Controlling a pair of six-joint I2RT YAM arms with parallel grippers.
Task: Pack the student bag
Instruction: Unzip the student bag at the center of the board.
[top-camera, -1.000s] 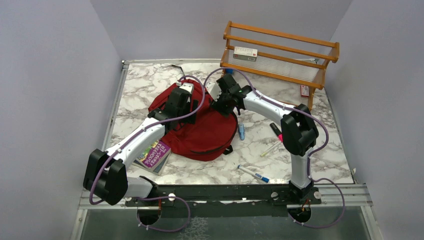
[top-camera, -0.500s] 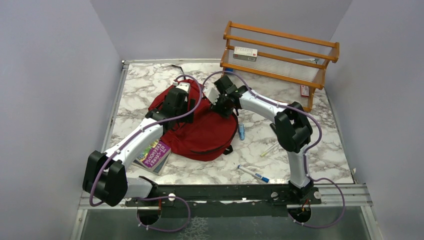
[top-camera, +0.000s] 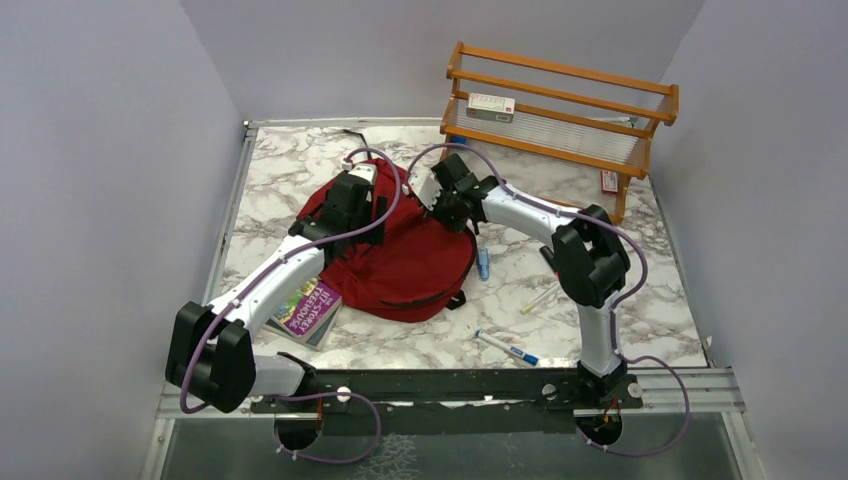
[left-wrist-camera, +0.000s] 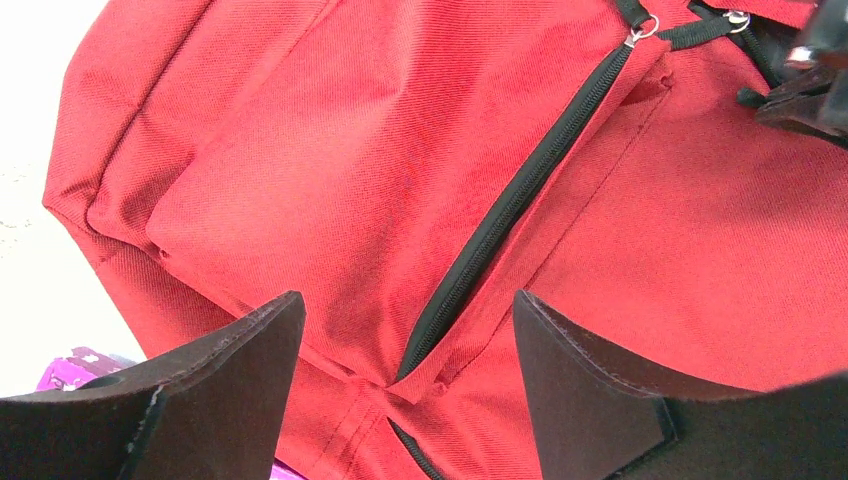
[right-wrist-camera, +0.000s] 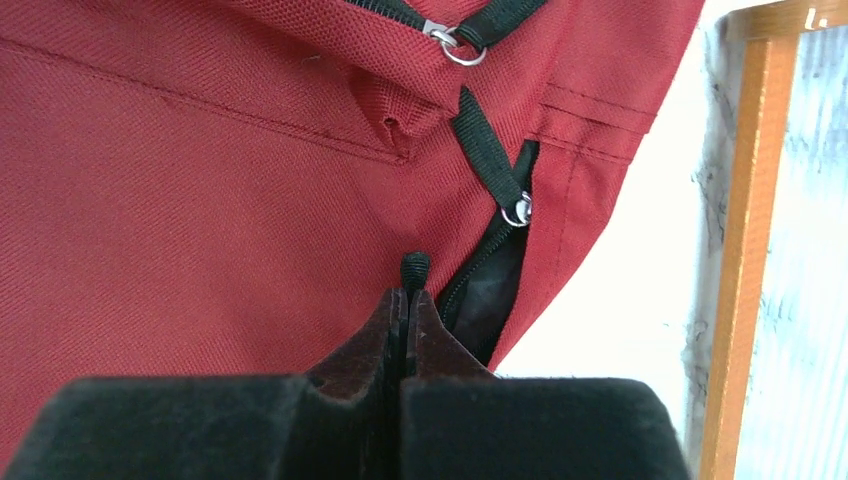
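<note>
The student bag (top-camera: 410, 265) is a dark-red backpack lying flat in the middle of the marble table. My right gripper (right-wrist-camera: 408, 292) is shut at its upper right edge, pinching a black zipper pull (right-wrist-camera: 414, 268) whose tip pokes out above the fingertips. Beside it a zipper gapes slightly, showing dark lining (right-wrist-camera: 490, 290). In the top view the right gripper (top-camera: 437, 205) sits over the bag's top right corner. My left gripper (left-wrist-camera: 405, 305) hangs open just above the bag's front pocket and its closed black zipper (left-wrist-camera: 520, 190), holding nothing.
A purple book (top-camera: 305, 312) lies partly under the bag's near left edge. Pens and markers (top-camera: 508, 349) are scattered right of the bag. A wooden rack (top-camera: 560, 105) holding a small box (top-camera: 490, 106) stands at the back right.
The right gripper has closed from open onto the zipper pull, and its arm has dipped slightly. The left arm has stayed in place, open.
</note>
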